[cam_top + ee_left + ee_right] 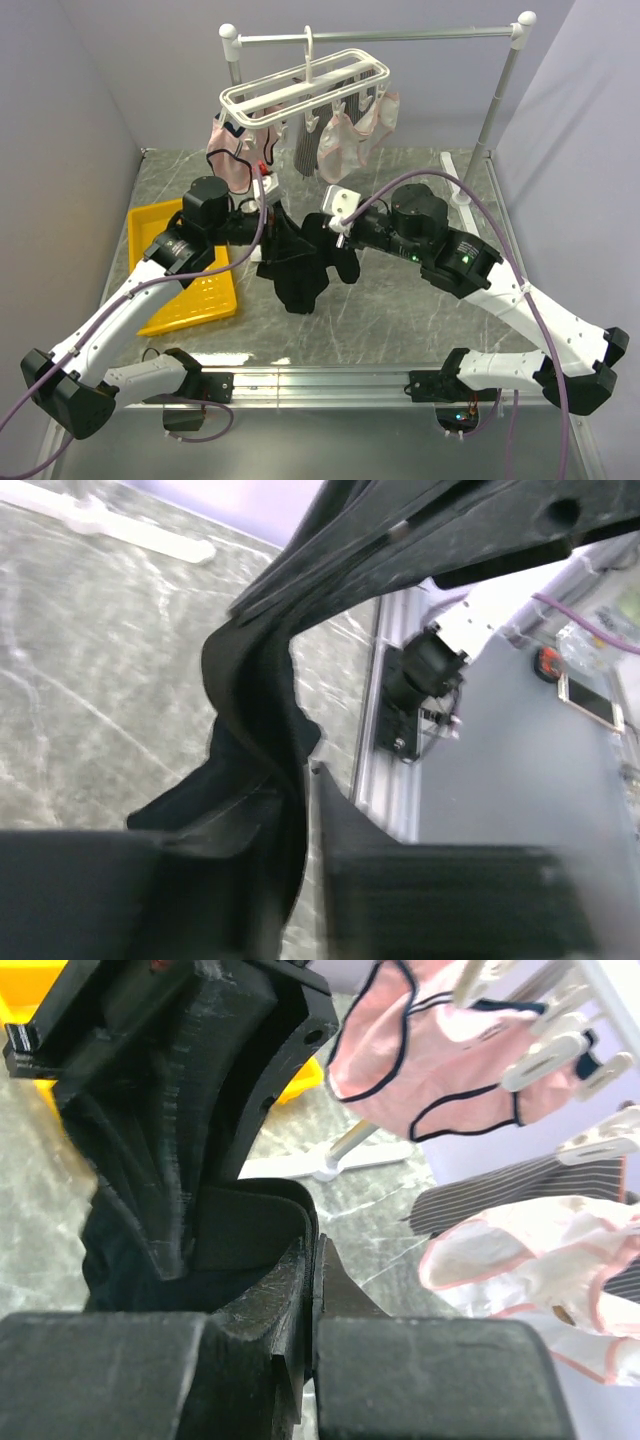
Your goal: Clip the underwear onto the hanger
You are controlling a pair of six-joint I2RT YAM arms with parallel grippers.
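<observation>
The left claw is opening and the right claw is clamped on a side of the black underwear, which hangs between them over the desk, below the hanger.

Two pincers: left pincer, right pincer. One black brief, one hanger, one rail, one yellow tray. On the hanger: one dark-trimmed pink garment, two pale pink garments, one striped garment.
</observation>
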